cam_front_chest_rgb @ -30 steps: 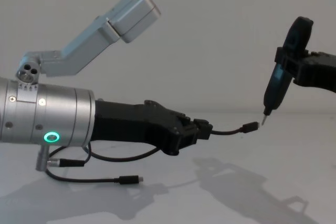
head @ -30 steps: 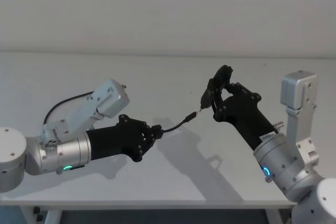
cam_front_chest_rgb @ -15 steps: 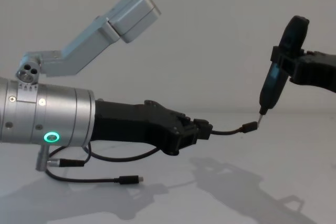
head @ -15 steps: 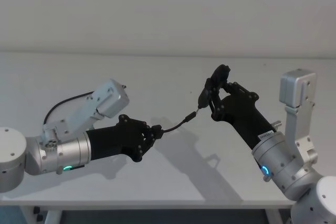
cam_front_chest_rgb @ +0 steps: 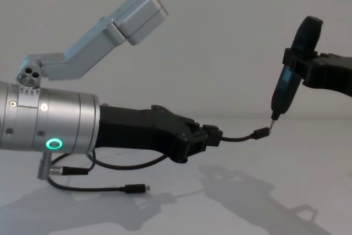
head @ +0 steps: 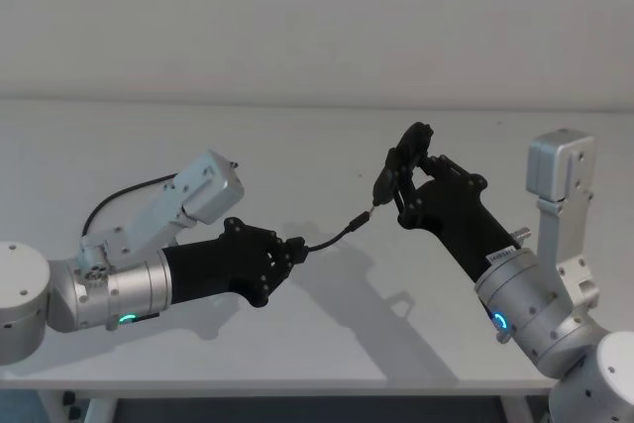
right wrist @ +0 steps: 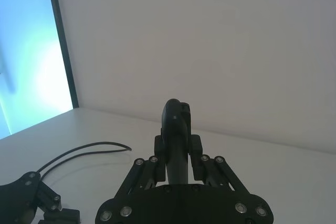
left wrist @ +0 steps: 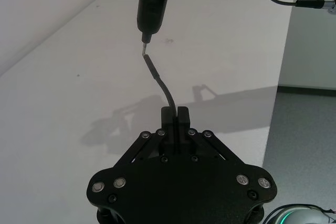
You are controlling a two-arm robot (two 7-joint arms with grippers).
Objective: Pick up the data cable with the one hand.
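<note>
White tabletop [head: 297, 136] under a plain pale wall; left gripper [head: 295, 249] is raised above the table, its fingers [left wrist: 175, 115] pinching the data cable [cam_front_chest_rgb: 236, 137] near one plug; that plug [cam_front_chest_rgb: 261, 132] juts toward the right gripper [head: 401, 173], which clamps a pen-shaped black tool [cam_front_chest_rgb: 289, 78] whose tip touches the plug; the cable's remainder loops on the table below the left gripper, ending in a second plug [cam_front_chest_rgb: 136, 189].

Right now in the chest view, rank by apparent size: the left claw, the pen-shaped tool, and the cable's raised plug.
1. Left claw, inflated by nearness to the camera.
2. Pen-shaped tool, held by the right claw.
3. Raised plug of the data cable.
</note>
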